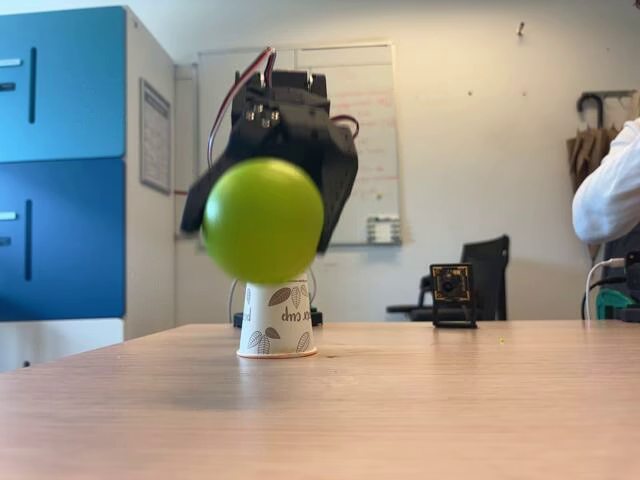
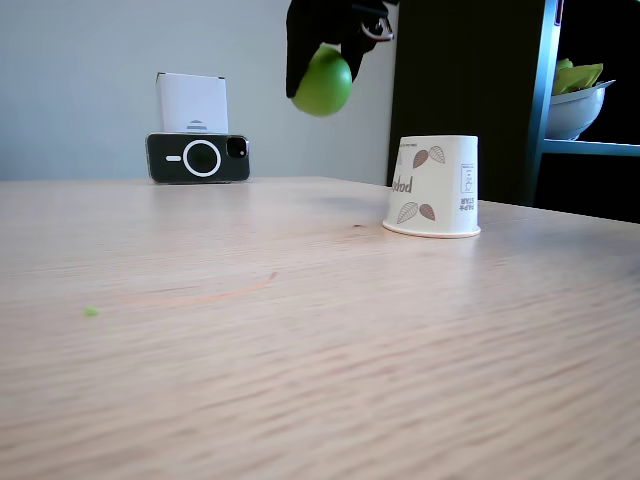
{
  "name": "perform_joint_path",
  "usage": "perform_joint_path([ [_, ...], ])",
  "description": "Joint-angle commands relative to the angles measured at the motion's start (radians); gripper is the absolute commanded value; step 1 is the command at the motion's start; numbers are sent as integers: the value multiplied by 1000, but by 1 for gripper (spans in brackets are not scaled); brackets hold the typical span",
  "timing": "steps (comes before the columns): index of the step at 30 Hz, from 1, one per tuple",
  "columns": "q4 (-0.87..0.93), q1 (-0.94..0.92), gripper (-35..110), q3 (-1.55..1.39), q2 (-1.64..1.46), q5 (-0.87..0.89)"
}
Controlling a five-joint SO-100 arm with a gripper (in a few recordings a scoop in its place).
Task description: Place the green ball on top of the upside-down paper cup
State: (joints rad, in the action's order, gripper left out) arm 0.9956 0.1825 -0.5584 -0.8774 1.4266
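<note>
You have one green ball [image 1: 263, 220], up at twelve o'clock from the one upside-down paper cup [image 1: 277, 319] on the one desk [image 1: 400, 400]. One pincer [image 1: 270, 205] is closed around the ball. At three o'clock from the cup you see one small camera [image 1: 452, 294]; in a fixed view, one phone [image 2: 198, 158] and one bowl [image 2: 575, 108].

Bright, even light; foregrnd blurred

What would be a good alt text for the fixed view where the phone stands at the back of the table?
A black gripper holds a green ball in the air, up and left of an upside-down paper cup on a wooden table. A phone stands on its side at the back, before a white box.
</note>
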Motion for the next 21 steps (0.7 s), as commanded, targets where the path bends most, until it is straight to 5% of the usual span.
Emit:
perform_joint_path([
  [1, 14, 0, 29, 32, -164, 5],
  [7, 103, -11, 28, 21, -339, -3],
  [21, 629, -71, 28, -225, -735, -5],
])
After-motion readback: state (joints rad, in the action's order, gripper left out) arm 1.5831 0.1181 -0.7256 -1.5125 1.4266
